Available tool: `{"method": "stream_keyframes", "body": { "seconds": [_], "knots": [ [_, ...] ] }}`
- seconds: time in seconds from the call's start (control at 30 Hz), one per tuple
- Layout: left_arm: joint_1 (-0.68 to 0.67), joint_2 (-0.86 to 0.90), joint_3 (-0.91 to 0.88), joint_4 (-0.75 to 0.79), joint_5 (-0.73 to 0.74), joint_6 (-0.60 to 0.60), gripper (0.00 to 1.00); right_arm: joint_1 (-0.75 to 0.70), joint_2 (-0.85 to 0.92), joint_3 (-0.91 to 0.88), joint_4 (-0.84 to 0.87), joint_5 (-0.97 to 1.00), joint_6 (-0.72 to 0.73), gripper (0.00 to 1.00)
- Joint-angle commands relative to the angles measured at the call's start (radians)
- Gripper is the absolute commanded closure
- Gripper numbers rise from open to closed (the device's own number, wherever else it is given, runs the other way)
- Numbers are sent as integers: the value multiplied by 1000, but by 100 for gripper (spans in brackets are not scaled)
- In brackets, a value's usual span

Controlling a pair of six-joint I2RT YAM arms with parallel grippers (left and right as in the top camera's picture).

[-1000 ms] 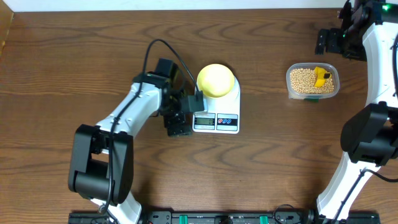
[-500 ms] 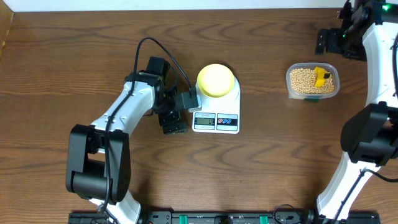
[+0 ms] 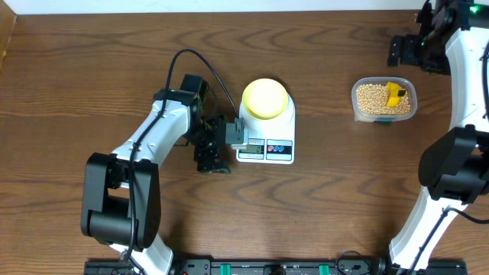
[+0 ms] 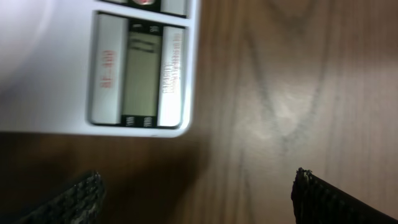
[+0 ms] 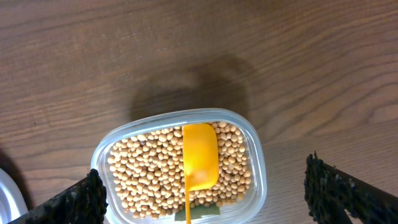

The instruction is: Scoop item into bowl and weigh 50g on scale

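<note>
The white scale [image 3: 265, 141] sits mid-table with the pale yellow-green bowl [image 3: 265, 98] on its far half. My left gripper [image 3: 221, 145] hovers open just left of the scale's display end. In the left wrist view the scale [image 4: 56, 62] and its grey display [image 4: 142, 68] fill the upper left, and the left gripper [image 4: 196, 180] has only bare wood between its fingers. The beans [image 3: 372, 98] fill a clear tub with a yellow scoop [image 3: 394, 93] lying in them. My right gripper [image 3: 403, 50] is open, high above the tub. The right wrist view looks down on the beans [image 5: 146, 171] and scoop [image 5: 200, 155], with the right gripper [image 5: 202, 177] empty.
The clear plastic tub [image 3: 384, 116] stands at the right, far from the scale. A cable [image 3: 183, 65] loops over the left arm. The table's far edge [image 3: 229, 11] meets a white wall. The right arm's base [image 3: 451, 172] stands at the near edge.
My left gripper has drawn back a little to the left and turned beside the scale's display corner. The right arm, tub, bowl and scale have not moved.
</note>
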Motion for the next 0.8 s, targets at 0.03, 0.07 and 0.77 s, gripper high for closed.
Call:
{"method": "stream_keyframes", "body": {
  "seconds": [0.03, 0.07, 0.77],
  "knots": [
    [-10, -18, -14, -28, 29, 71, 2, -4, 0, 14, 0, 11, 0, 1],
    [-10, -21, -14, -26, 25, 71, 2, -4, 0, 14, 0, 11, 0, 1],
    [-35, -41, -13, 28, -43, 43, 2, -4, 0, 14, 0, 11, 0, 1]
  ]
}}
